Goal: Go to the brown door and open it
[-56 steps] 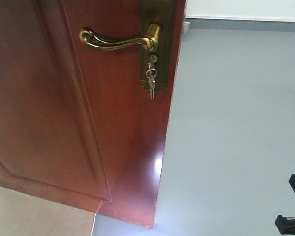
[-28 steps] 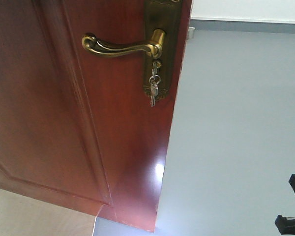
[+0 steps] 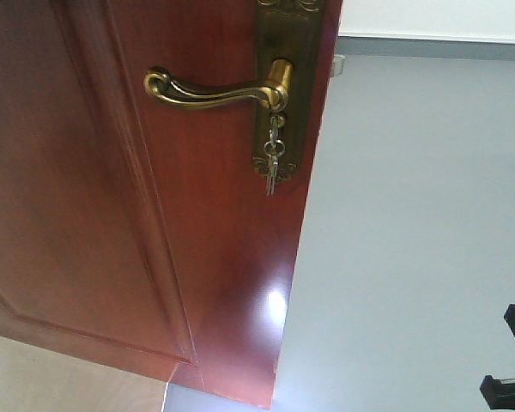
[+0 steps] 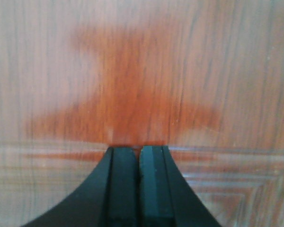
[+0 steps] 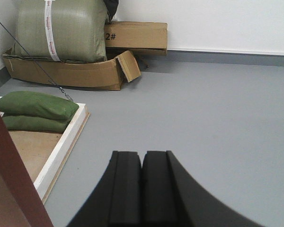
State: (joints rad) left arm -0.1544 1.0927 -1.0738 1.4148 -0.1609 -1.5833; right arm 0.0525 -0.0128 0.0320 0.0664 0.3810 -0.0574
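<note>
The brown door (image 3: 112, 172) fills the left half of the front view, swung ajar with its free edge towards the grey floor. Its brass lever handle (image 3: 215, 88) points left from an ornate backplate (image 3: 287, 94), and small silver keys (image 3: 271, 167) hang below it. In the left wrist view my left gripper (image 4: 137, 150) is shut and empty, tips right against the door's glossy panel (image 4: 142, 80). My right gripper (image 5: 142, 156) is shut and empty over the floor, with the door's edge (image 5: 9, 170) at its lower left. A black arm part (image 3: 511, 360) shows at the front view's lower right.
Grey floor (image 5: 217, 113) stretches ahead to a white wall. A white-framed wooden platform (image 5: 61, 146) with green sandbags (image 5: 35, 105) lies to the left. Cardboard boxes (image 5: 132, 35) and a large green bundle (image 5: 61, 28) stand at the back left corner.
In the front view the door's handle, keys and free edge have shifted right and slightly down over the last second. The black arm part at lower right has stayed put.
</note>
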